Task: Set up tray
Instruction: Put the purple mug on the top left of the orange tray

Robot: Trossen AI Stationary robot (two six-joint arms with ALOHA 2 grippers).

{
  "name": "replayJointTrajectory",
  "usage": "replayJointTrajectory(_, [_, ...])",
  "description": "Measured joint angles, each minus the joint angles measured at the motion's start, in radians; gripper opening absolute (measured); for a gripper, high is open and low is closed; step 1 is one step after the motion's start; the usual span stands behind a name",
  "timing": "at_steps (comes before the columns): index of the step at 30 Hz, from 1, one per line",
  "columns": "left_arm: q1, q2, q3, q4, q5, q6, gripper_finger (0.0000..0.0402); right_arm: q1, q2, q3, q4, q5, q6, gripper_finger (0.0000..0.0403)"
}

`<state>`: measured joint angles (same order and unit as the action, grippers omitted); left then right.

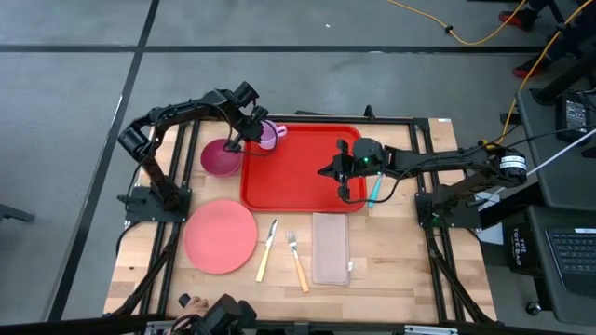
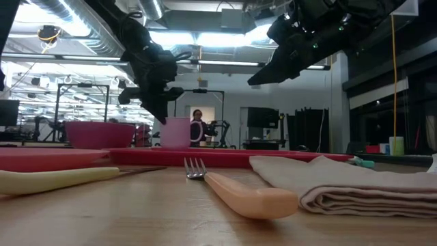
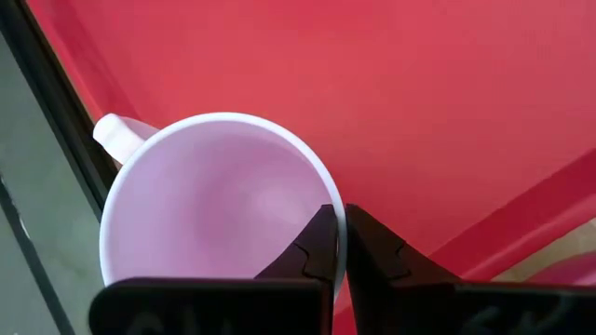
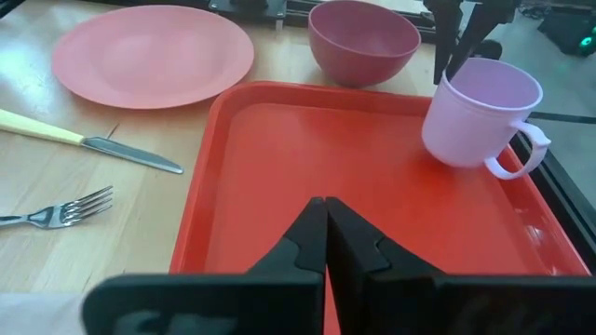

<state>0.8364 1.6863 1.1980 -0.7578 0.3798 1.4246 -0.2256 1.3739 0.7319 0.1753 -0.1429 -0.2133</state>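
Observation:
The red tray (image 1: 298, 172) lies at the table's middle. A lilac mug (image 4: 480, 112) stands upright in its far left corner, handle (image 4: 517, 154) pointing away from the magenta bowl (image 1: 222, 156). My left gripper (image 3: 337, 212) reaches down to the mug and is shut on it. My right gripper (image 4: 325, 203) hangs shut over the tray's right part with nothing between its fingers. My left gripper pinches the mug's rim (image 3: 340, 244) on the side roughly opposite the handle, one finger inside the mug and one outside. The fingers (image 4: 459, 46) come steeply from above. The mug is upright, and its base seems to rest on the tray.
The magenta bowl stands just left of the tray. Along the near side lie a pink plate (image 1: 221, 235), a knife (image 1: 267, 249), a fork (image 1: 296, 261) and a folded napkin (image 1: 331, 247). A teal item (image 1: 375, 191) lies at the tray's right edge.

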Motion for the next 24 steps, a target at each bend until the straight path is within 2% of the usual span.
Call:
replayJointTrajectory(19, [0.018,0.051,0.0,0.057,0.004,0.001,0.0003,0.0,0.0,0.0,0.0,0.0,0.0,0.0005])
replayJointTrajectory(24, [0.023,0.05,0.0,0.061,0.004,-0.11,0.0003,0.0,0.0,0.0,0.0,0.0,0.0,0.0005])
